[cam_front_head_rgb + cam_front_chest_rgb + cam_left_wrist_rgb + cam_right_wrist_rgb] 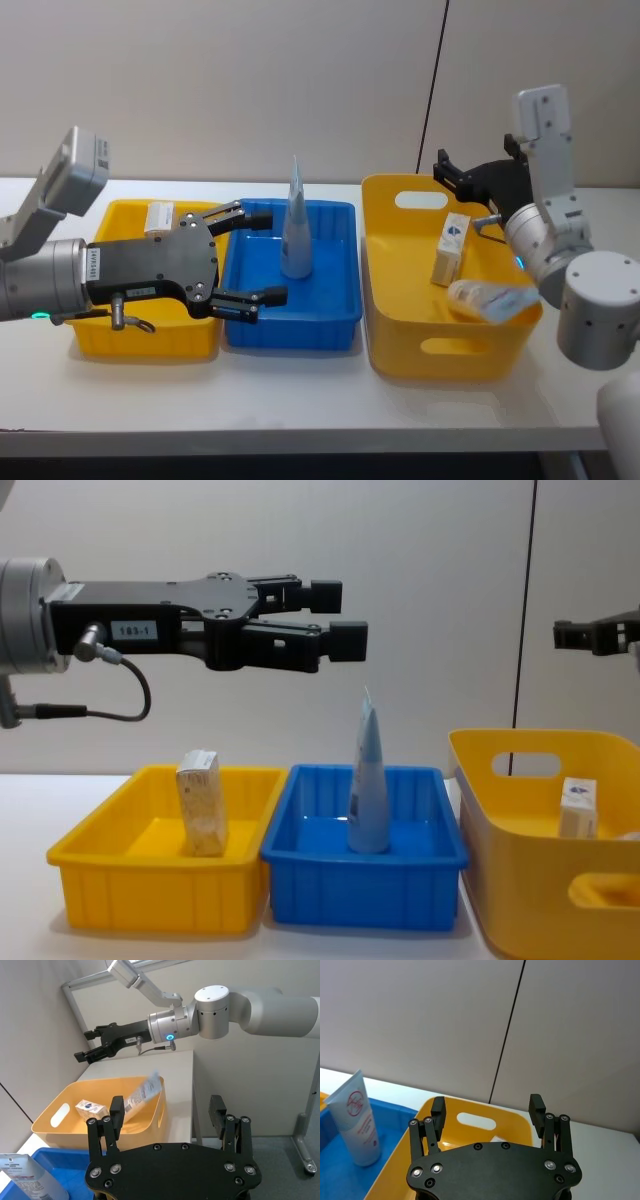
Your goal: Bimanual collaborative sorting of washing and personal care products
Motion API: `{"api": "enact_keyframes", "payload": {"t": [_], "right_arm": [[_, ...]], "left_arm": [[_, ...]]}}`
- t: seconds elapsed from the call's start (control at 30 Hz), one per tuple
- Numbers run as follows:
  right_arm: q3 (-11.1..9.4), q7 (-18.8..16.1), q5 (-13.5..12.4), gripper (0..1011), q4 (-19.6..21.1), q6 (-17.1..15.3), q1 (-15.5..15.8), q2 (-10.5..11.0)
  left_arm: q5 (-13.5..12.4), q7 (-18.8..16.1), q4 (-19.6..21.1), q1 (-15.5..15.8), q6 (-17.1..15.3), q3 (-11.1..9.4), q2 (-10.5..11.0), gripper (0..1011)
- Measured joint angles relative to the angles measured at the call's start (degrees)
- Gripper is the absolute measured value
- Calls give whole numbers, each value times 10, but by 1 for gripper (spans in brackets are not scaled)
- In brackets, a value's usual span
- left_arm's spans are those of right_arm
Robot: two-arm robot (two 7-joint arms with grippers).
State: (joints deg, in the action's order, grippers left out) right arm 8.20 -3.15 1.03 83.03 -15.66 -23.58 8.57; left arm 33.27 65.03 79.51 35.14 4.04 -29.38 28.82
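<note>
Left gripper (252,255) hovers open and empty above the blue bin (335,322), beside the upright pale-blue pouch (296,228); right gripper (86,1045) hangs open over the large yellow bin (395,340).

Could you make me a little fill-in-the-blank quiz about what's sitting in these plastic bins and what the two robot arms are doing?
1. The slim pale-blue tapered tube stands upright in the ____ plastic bin.
2. The small tan box stands in the shallow ____ plastic bin.
3. The left pincer, holding nothing, has its fingers ____.
4. The small white box leans inside the tall yellow bin with ____ cut into its walls, below the right pincer.

Missing words: blue; yellow; open; handles
</note>
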Motion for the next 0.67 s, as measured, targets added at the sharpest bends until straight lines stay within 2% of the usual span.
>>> {"api": "enact_keyframes", "payload": {"t": [0.3, 0.67], "right_arm": [[-5, -51, -24, 1000, 36, -16, 23, 16], [-4, -86, -41, 1000, 61, -26, 42, 30]], "left_arm": [[0, 0, 0, 0, 0, 0, 0, 1001], [0, 0, 0, 0, 0, 0, 0, 1001]]}}
